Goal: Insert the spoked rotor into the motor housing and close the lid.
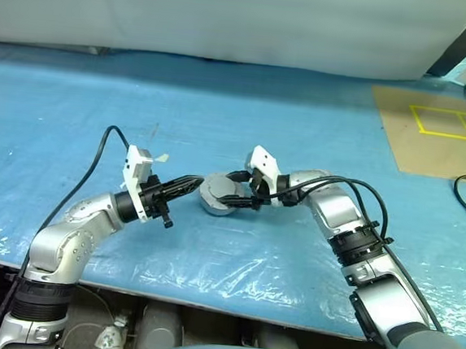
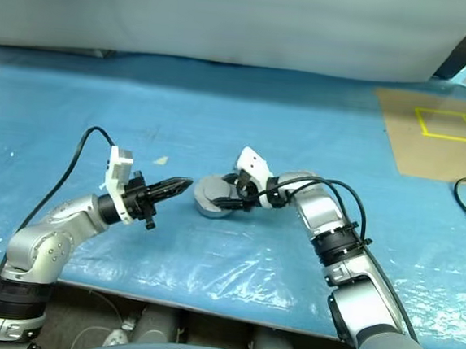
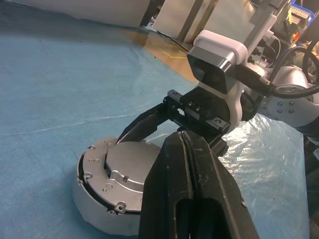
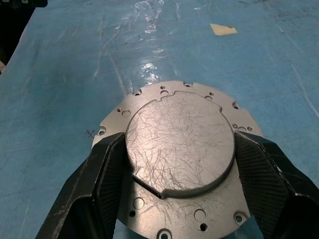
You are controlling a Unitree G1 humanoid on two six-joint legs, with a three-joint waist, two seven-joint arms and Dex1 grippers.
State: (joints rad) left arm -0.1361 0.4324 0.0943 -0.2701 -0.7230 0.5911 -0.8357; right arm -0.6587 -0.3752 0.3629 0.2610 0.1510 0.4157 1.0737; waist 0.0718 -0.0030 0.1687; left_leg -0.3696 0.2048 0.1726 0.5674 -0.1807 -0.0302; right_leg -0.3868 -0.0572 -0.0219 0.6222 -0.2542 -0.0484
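From the head cameras, a single motor housing [image 1: 219, 196] is held above the blue table cover [image 1: 246, 118], near the front edge and about midway between the two arms. The right gripper [image 1: 243, 193] reaches in from the right and straddles the housing, while the left gripper [image 1: 190, 184] points at it from the left, its tip just beside the rim.

In the left wrist view, the left gripper's fingers [image 3: 192, 164] are pressed together with nothing between them. Beyond them lies the housing, capped by a flat round plate, the lid [image 3: 127, 167], with the right gripper on the far side.

In the right wrist view, the lid [image 4: 179, 144] lies on the housing's flange [image 4: 214, 216], and the right fingers [image 4: 102, 169] are spread wide, one against each side of the lid's raised edge.

By judgement, the closing step is in hand: the lid seems to be on, and the next move calls for turning or pressing it home while the housing is steadied. Counted: one housing, one lid, two grippers.
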